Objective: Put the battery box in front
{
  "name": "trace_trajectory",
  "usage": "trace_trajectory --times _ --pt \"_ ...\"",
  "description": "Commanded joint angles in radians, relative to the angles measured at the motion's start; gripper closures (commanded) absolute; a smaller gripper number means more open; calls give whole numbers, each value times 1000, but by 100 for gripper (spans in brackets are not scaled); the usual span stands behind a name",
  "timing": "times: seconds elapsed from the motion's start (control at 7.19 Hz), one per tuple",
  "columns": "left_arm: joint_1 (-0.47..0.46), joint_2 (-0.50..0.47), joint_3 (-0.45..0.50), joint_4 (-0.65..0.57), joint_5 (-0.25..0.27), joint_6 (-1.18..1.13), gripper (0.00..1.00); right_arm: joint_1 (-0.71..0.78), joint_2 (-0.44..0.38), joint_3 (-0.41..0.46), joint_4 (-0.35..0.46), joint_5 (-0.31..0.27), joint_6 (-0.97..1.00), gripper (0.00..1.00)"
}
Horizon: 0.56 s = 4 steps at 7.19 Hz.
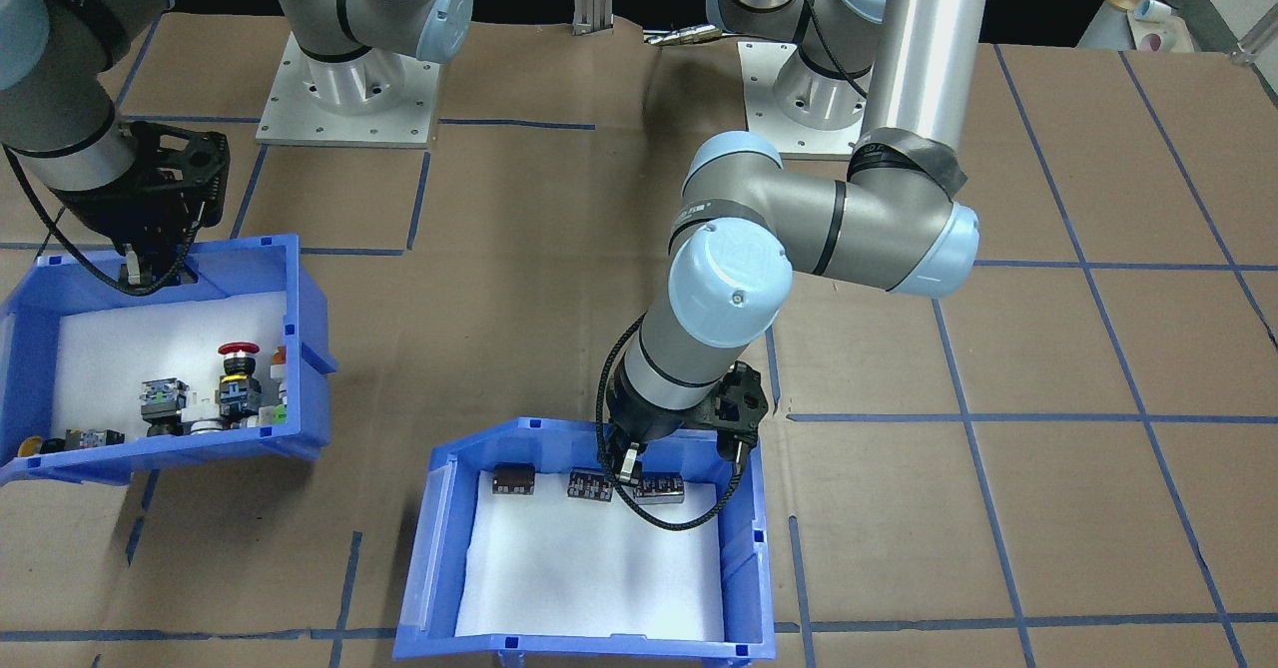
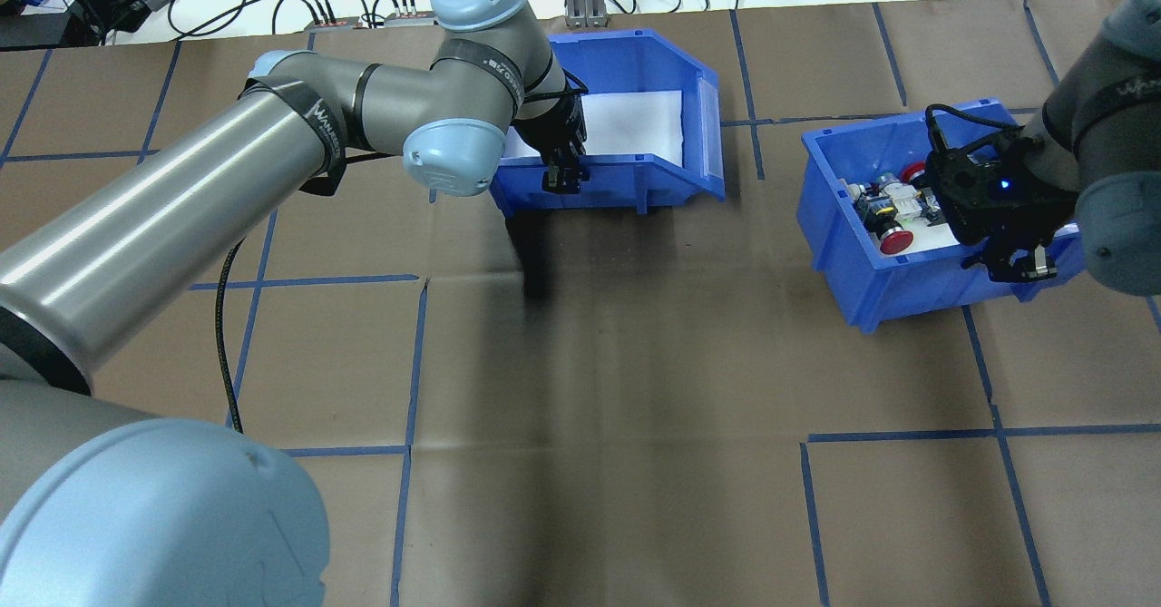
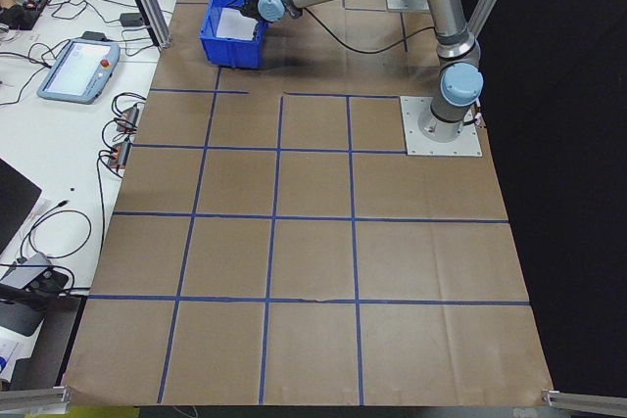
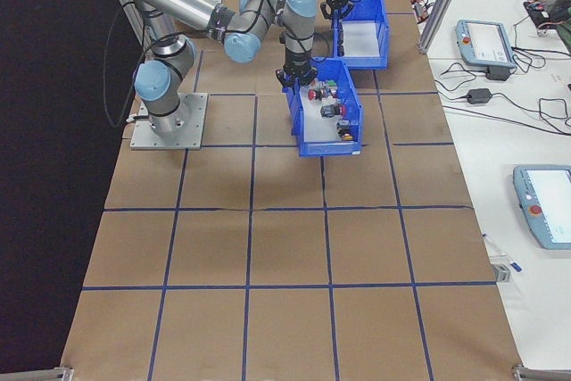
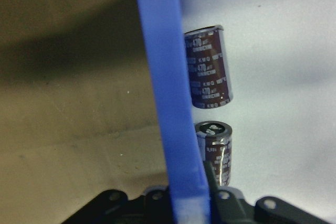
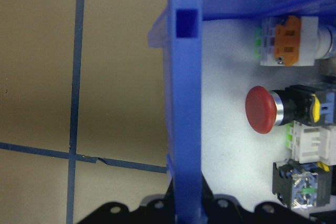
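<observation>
The battery box (image 1: pixel 589 548) was a glossy blue plastic bin with thin straight walls, one end cut away in a slope, and a floor of matte white foam. From the operators' side it sat at about six o'clock on the table, near that edge. Three small dark cylinders (image 1: pixel 586 486) lay in a row against its robot-side wall; the left wrist camera showed two of them as brown sleeved cans with pale printing and silvery ends.

The left gripper (image 1: pixel 679 458) reached down at the box's twelve o'clock rim, its jaws narrow and straddling that blue wall, one black finger inside and one outside, so it was clamped on the box.

At about nine o'clock of the battery box was a second blue bin (image 1: pixel 150 358) of the same shape, also foam-lined. It held push-button switches bunched along one side: a red mushroom-headed button (image 1: pixel 239 351), an orange-capped part, and blocky grey and white bodies with green touches. The right gripper (image 1: pixel 150 264) pinched that bin's robot-side wall likewise, jaws close together over the rim.

The second bin was held up above the brown paper (image 1: pixel 998 548) covering the table, creased and gridded with blue tape lines (image 1: pixel 958 418). A bare stretch of paper lay between the two bins.
</observation>
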<state>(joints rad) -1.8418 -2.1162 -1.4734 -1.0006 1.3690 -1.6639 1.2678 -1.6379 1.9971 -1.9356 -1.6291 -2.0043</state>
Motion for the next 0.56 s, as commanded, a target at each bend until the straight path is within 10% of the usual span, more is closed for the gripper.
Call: trace_trajectory --times 0.0,0.42 --pt "-23 -5 4 -1 28 -16 100 1 -31 34 1 11 25 95" --pt "-30 -25 36 -1 33 -106 100 2 -78 55 79 11 53 95"
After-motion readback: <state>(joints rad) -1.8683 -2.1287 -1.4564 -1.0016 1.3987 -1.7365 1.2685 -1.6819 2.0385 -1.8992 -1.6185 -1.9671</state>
